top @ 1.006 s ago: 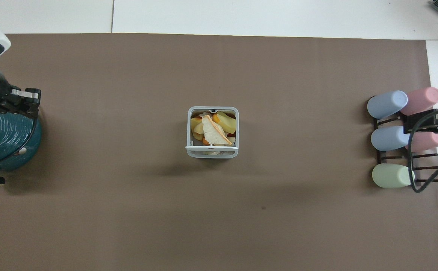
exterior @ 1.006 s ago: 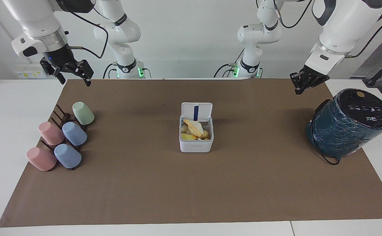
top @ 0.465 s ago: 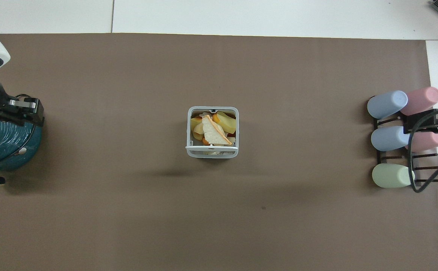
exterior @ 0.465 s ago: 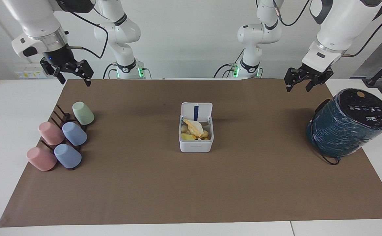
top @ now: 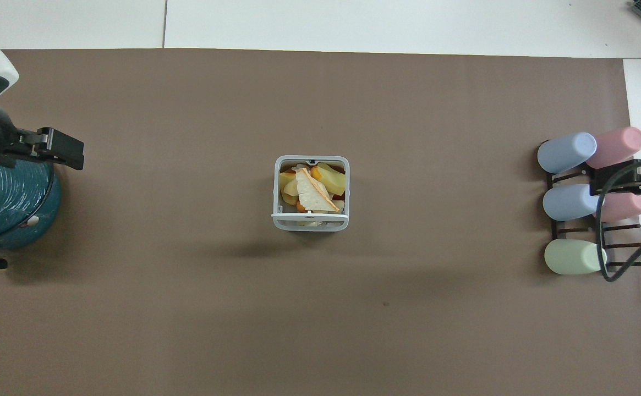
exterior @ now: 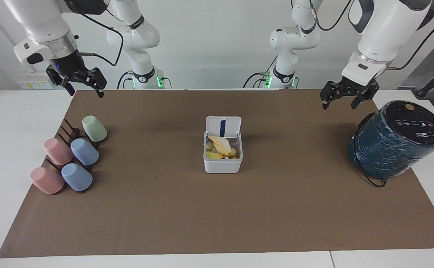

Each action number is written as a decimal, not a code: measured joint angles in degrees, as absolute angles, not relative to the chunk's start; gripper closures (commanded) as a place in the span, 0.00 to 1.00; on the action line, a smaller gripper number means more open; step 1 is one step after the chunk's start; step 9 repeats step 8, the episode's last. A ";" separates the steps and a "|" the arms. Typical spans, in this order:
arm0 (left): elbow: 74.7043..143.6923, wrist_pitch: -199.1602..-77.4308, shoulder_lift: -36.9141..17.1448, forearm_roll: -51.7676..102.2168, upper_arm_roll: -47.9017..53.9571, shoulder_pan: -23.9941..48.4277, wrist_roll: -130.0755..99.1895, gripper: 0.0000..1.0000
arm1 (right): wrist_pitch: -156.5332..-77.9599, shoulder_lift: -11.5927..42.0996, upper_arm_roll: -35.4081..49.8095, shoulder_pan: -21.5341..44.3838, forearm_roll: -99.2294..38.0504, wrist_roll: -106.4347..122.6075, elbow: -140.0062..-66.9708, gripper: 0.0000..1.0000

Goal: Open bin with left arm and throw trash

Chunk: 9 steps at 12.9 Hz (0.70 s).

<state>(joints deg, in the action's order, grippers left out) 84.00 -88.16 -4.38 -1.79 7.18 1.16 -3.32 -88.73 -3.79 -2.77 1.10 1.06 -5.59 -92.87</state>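
White tabletop with a brown mat on it; my landmark is the bin mid-mat.

Facing view: bin lid stands up on the robots' side, blue strip showing. Trash sits inside the bin, yellow and cream pieces piled together. Left gripper hangs in the air over the mat toward the left arm's end from the bin, jaws wide, holding nothing. Teal cylinder stands upright further toward that end. Right gripper hangs over the cup rack toward the right arm's end, jaws wide, empty; I see that arm waiting. Cup rack with pink, blue and green cups sits toward that end from the bin.

Overhead view: bin open, trash visible inside, cream triangular slice on top. Left gripper is over the cylinder's edge. Right gripper is over the cup rack, jaws mostly out of sight here.
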 measured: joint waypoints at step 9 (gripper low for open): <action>84.38 -89.08 -3.48 -1.79 7.18 1.16 -3.22 0.00 | -88.73 -3.79 -2.77 1.11 1.06 -5.59 -92.88 0.00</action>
